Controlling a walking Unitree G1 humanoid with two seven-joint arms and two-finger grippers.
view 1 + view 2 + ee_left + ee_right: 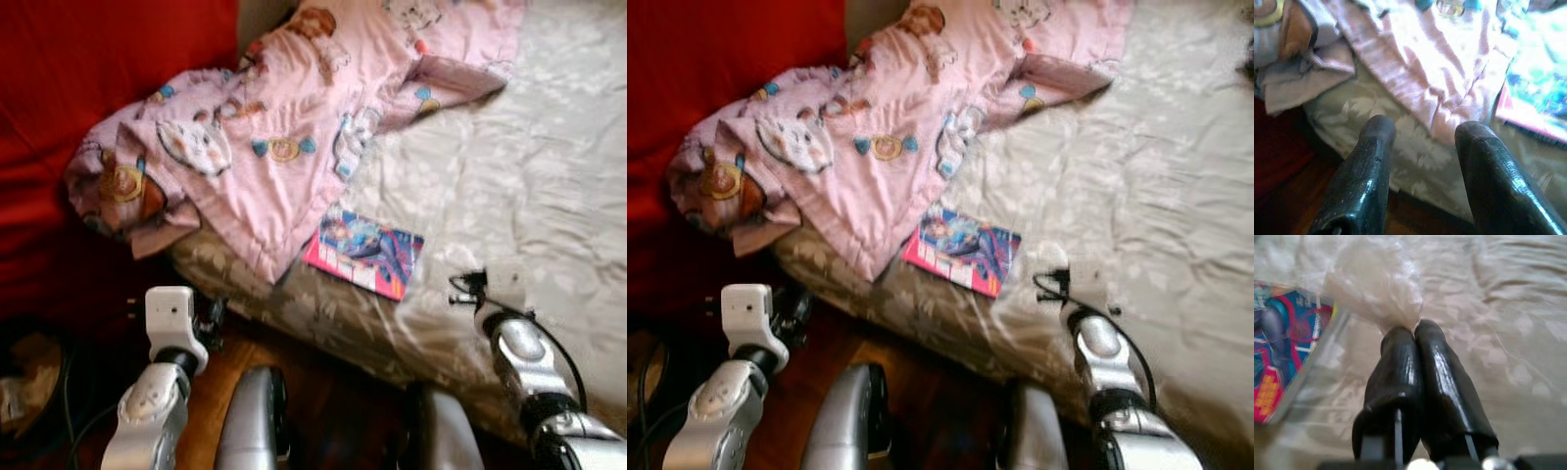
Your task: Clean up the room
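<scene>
Bed (549, 176): blanket (284, 117) heaped on its left part, one edge hanging over the near-left side. Book (364, 251) lying flat on the bed, just right of and in front of the blanket's near edge. Floor (323, 392) in front of the bed.

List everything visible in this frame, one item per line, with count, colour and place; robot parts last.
Bedspread: one, pale cream with a leaf pattern, covering the bed.
Blanket: one, pink with cartoon prints, rumpled over the bed's near corner on the robot's left.
Book: one, pink and blue cover, flat on the bedspread just beside the blanket's edge.
Plastic bag: one, clear, bunched on the bedspread next to the book, pinched by the right gripper.
Red fabric: one, red, left of the bed.
Floor: brown wood, below the bed edge.
Left gripper: black, jaws open, facing the bed's corner.
Right gripper: black, jaws shut on the plastic bag.
</scene>
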